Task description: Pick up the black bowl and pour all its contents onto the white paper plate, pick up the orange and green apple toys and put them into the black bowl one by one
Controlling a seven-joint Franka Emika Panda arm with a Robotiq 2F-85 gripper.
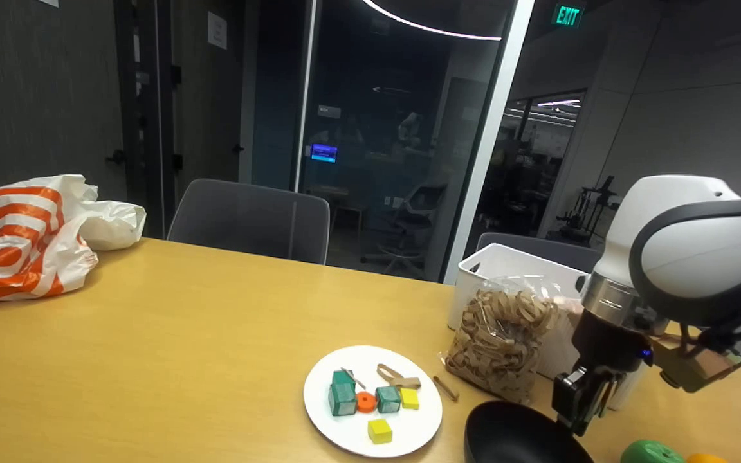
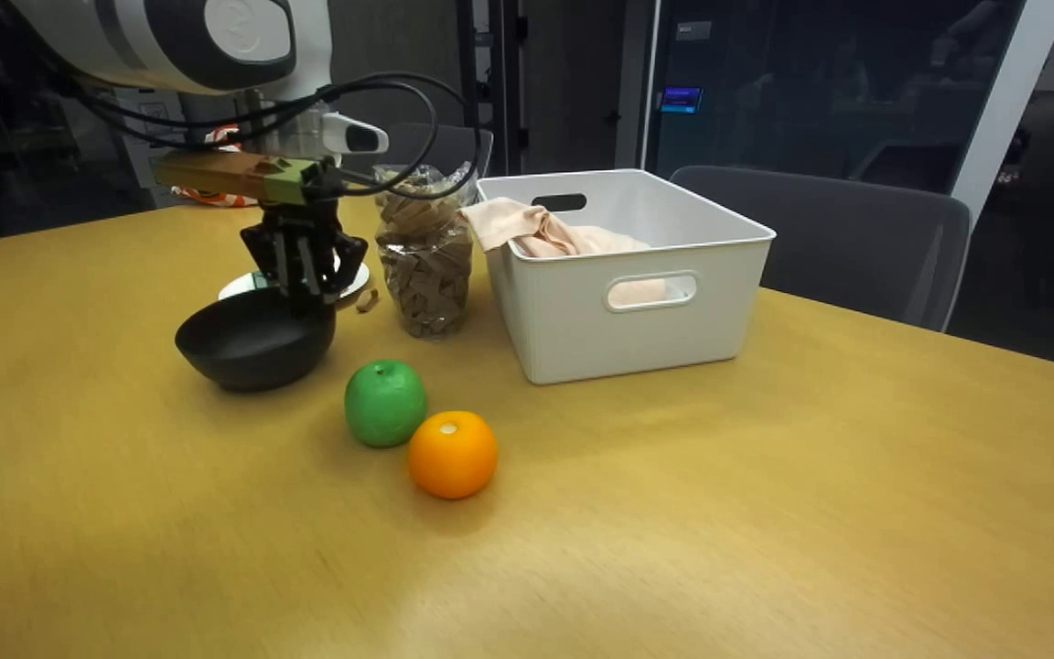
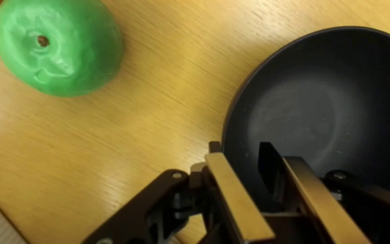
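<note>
Smooth black bowl (image 3: 317, 105), glossy green apple (image 3: 69, 57), wood-grained table (image 3: 168, 91), white plastic tub (image 2: 628, 336)

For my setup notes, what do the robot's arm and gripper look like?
The arm is rounded and white with dark grey trim, a silver band and black cables. A boxy brown-and-green piece and a small blue light sit by the wrist. The gripper is black, with tan strips along its two fingers.

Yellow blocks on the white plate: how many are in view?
2, in an exterior view: one yellow block near the lower edge of the white plate as pictured, another yellow block close beside a teal block. More could be hidden behind the teal pieces.
</note>
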